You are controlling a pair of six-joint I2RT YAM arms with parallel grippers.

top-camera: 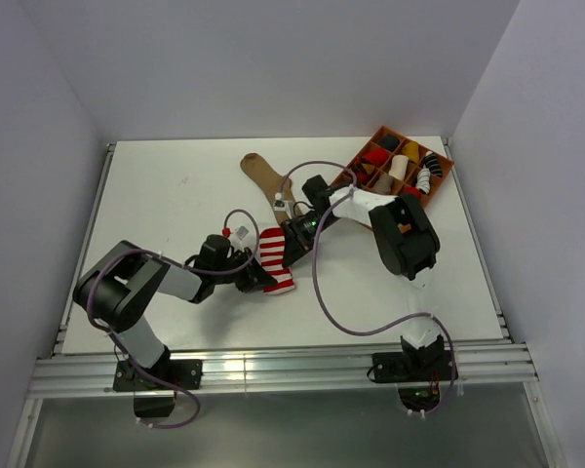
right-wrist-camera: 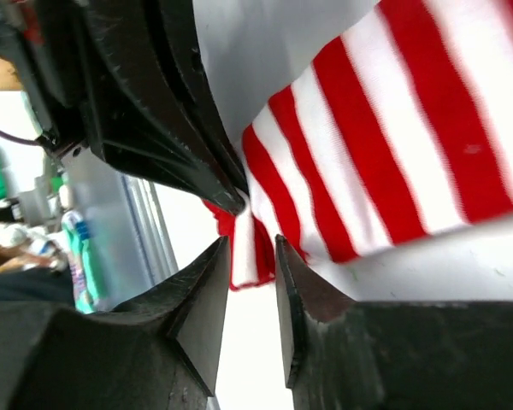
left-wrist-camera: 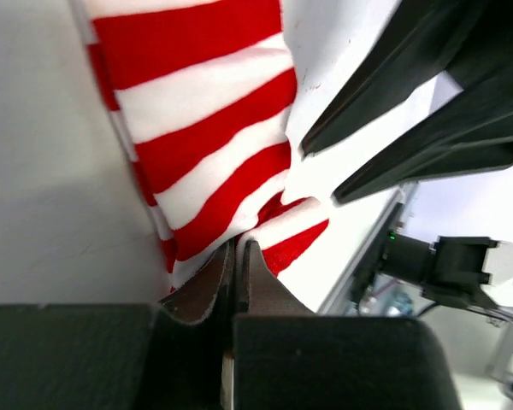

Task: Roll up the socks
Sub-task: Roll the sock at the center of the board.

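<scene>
- Tray [top-camera: 449, 166]: brown, divided into compartments, at 1 o'clock on the table [top-camera: 175, 195], against the right wall.
- In the tray: a red roll [top-camera: 374, 156], a black roll [top-camera: 388, 143], a yellow roll [top-camera: 410, 151], a white roll [top-camera: 400, 169] and a black-and-white striped roll [top-camera: 427, 176]. Each seems to sit in its own compartment, though the dividers are too small to tell for sure.
- Striped sock [top-camera: 276, 255]: red and white, lying at mid-table between the two grippers, well apart from the tray and at 8 o'clock from it.
- Tan sock [top-camera: 261, 177]: flat on the table at 12 o'clock from the striped sock, its lower end hidden under the right arm. No gripper touches it.
- Left gripper [top-camera: 263, 280]: at the 6 o'clock end of the striped sock. The left wrist view shows its fingers [left-wrist-camera: 218, 282] pressed together, pinching the sock's hem [left-wrist-camera: 265, 231].
- Right gripper [top-camera: 294, 232]: at the sock's 3 o'clock side, facing the left one. The right wrist view shows its fingers [right-wrist-camera: 209, 290] a little apart, with bare table in the gap. A corner of the striped sock [right-wrist-camera: 393, 145] lies just past the tips, beside the left gripper's dark fingers [right-wrist-camera: 171, 120].
</scene>
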